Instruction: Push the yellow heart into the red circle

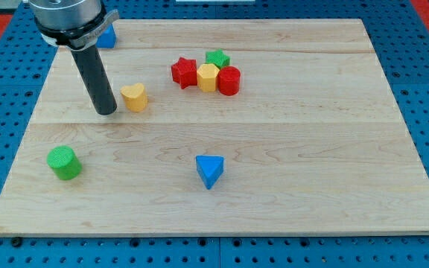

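Observation:
The yellow heart point(134, 97) lies on the wooden board at the upper left of centre. My tip point(106, 111) rests on the board just to the heart's left, a small gap apart. The red circle point(229, 80) is a red cylinder to the heart's right, in a tight cluster with a yellow hexagon block point(208, 77), a red star point(185, 72) and a green star point(217, 59). The yellow block sits between the red star and the red circle.
A green cylinder point(64, 162) stands near the board's lower left. A blue triangle point(209, 170) lies at the lower centre. A blue block point(108, 36) is partly hidden behind the arm at the top left. The board point(311, 149) lies on a blue pegboard surface.

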`<state>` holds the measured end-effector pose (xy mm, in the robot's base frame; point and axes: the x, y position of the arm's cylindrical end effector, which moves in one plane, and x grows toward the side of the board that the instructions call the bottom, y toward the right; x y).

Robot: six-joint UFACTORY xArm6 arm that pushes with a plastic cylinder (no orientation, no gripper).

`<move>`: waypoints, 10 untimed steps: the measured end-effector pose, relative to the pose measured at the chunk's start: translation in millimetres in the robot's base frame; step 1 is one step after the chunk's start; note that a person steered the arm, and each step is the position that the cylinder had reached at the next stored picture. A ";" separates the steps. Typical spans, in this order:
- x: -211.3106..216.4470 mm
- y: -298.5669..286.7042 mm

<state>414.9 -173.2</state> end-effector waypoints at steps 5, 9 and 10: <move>-22.4 79.4; 1.5 96.8; -10.8 99.3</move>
<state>404.2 -74.0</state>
